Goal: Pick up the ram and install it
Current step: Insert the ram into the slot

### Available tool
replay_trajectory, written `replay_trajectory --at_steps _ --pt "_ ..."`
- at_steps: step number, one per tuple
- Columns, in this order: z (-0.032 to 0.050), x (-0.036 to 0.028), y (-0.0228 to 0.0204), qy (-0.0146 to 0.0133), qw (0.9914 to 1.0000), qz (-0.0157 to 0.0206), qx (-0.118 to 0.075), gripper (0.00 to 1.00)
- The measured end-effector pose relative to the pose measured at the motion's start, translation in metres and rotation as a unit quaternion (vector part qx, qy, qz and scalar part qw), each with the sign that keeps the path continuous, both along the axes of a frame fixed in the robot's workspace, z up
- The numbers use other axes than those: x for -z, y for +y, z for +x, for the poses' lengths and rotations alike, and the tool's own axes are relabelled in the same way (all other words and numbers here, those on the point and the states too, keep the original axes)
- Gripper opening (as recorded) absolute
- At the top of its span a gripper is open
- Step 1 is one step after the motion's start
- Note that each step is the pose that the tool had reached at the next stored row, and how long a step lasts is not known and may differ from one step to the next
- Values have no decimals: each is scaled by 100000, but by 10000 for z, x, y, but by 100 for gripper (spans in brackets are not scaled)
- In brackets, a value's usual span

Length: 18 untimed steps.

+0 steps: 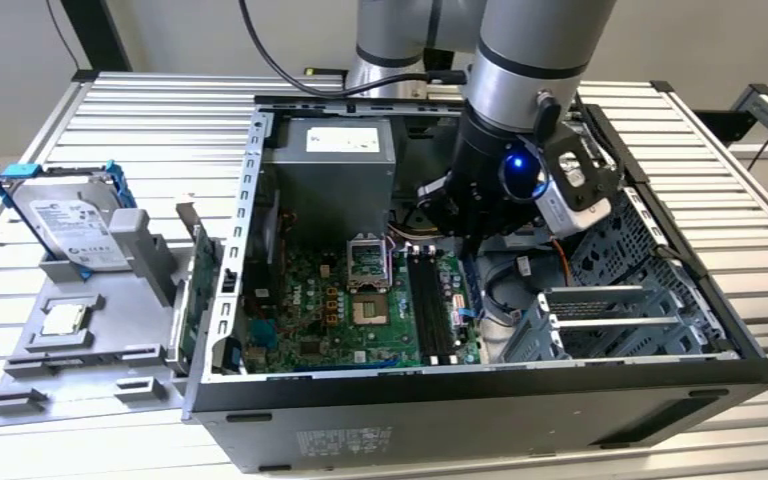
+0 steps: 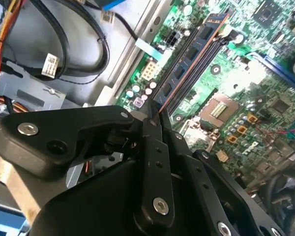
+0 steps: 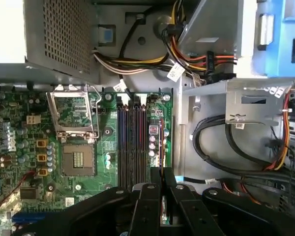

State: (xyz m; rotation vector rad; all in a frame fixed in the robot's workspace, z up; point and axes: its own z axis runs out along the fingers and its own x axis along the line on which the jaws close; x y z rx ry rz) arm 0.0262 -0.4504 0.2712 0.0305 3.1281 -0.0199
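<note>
The ram point(image 2: 189, 56) is a long dark blue stick with black chips, standing on edge along the black memory slots point(image 3: 132, 142) of the green motherboard point(image 3: 34, 147). My gripper point(image 2: 155, 118) is shut on the stick's middle. In the first wrist view the ram point(image 3: 161, 142) appears edge-on as a thin line to the right of all the slots, just beyond my gripper point(image 3: 162, 174). It is not seated. In the exterior view the gripper point(image 1: 471, 232) is down inside the open computer case point(image 1: 491, 400), to the right of the slots point(image 1: 427, 290).
An open processor socket point(image 3: 78, 162) lies beside the slots. The power supply point(image 1: 337, 165), bundled cables point(image 3: 221, 137) and a metal drive cage point(image 1: 611, 300) crowd the arm. Left of the case, a grey fixture point(image 1: 91, 370) holds a hard drive point(image 1: 71, 225) and a processor chip point(image 1: 64, 318).
</note>
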Motion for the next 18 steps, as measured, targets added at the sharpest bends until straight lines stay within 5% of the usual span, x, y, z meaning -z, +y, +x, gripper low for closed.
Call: replay_trajectory --at_steps 4,8,11,14,18 --pt "-14 73 149 -4 100000 4 -1 0" --pt "-35 145 162 -1 100000 7 -9 0" --pt "-65 200 116 19 100000 -1 -14 0" --pt "-81 291 -14 178 100000 14 -2 0" --pt "-96 353 -15 182 100000 4 -9 0"
